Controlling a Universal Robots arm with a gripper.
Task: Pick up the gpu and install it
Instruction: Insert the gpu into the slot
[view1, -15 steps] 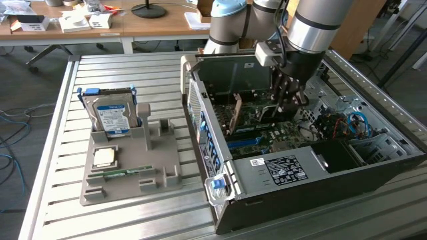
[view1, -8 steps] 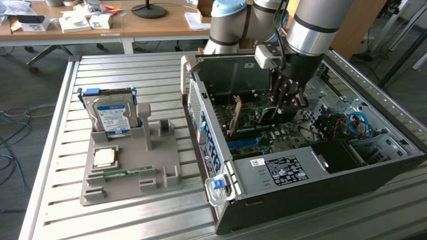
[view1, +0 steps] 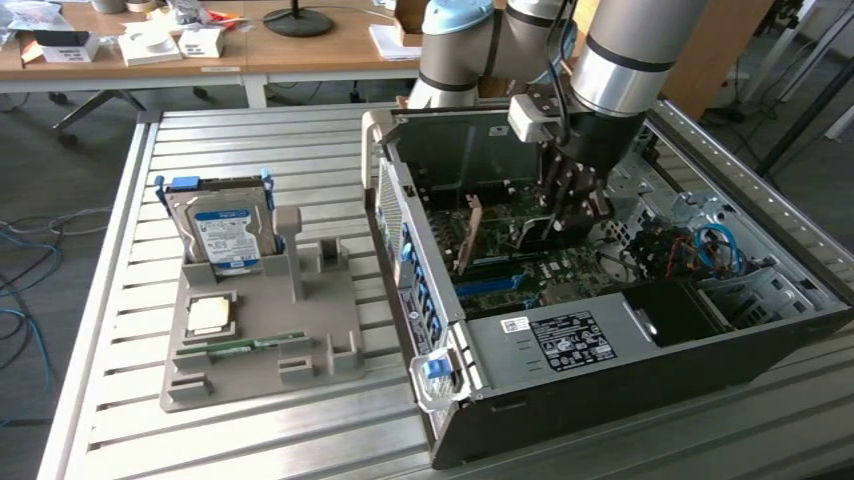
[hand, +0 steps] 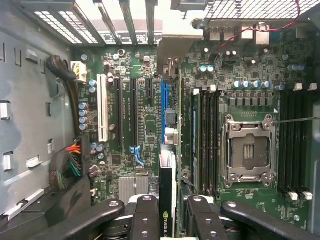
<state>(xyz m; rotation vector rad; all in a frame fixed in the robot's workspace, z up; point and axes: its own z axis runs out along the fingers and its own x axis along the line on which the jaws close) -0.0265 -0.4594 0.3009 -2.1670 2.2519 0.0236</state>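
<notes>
The gpu (hand: 167, 172) shows edge-on in the wrist view, a thin dark card with a green logo on its rim, clamped between my gripper's black fingers (hand: 145, 212). My gripper (hand: 171, 210) is shut on it. The card hangs upright alongside the long blue slot (hand: 163, 100) on the green motherboard (hand: 135, 165); whether it touches the board I cannot tell. In the exterior view my gripper (view1: 571, 210) reaches down into the open computer case (view1: 601, 345).
Slots lie on both sides of the card, and an open processor socket (hand: 248, 150) sits beyond them. Cable bundles (hand: 67, 165) hang near the case wall. Outside, a grey holder (view1: 254, 325) carries a hard drive (view1: 227, 228), a chip (view1: 211, 315) and a memory stick (view1: 247, 346).
</notes>
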